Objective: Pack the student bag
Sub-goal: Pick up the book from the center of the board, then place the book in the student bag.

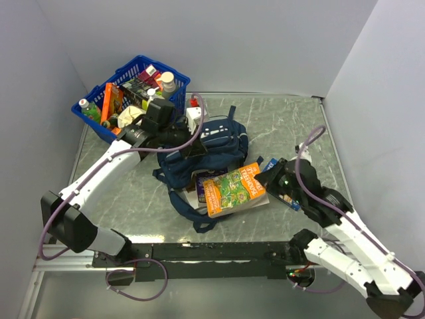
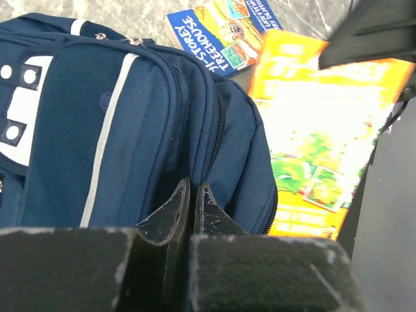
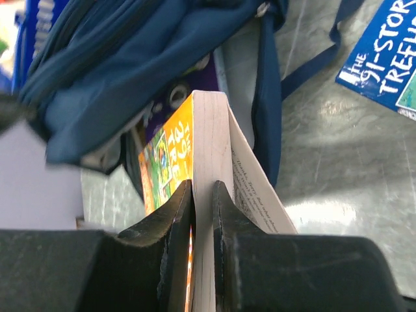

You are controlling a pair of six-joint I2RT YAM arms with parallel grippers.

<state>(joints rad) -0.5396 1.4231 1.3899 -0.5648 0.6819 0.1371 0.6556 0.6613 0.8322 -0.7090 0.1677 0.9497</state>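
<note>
The student bag (image 1: 211, 147), a navy backpack, lies in the middle of the table with its mouth toward the near side. My left gripper (image 1: 190, 150) is shut on the fabric at the bag's opening edge (image 2: 224, 130), and its fingertips (image 2: 182, 198) are pressed together on it. My right gripper (image 1: 271, 178) is shut on an orange book (image 1: 232, 189), pinching its pages (image 3: 209, 149) with the far end at the bag's mouth (image 3: 130, 84). A blue book (image 3: 383, 58) lies on the table beside it, and shows in the left wrist view (image 2: 218, 32).
A blue plastic basket (image 1: 89, 119) full of bottles and packets stands at the back left. A small red thing shows behind the bag. Bag straps (image 1: 199, 216) trail toward the near edge. Walls close in at left, back and right.
</note>
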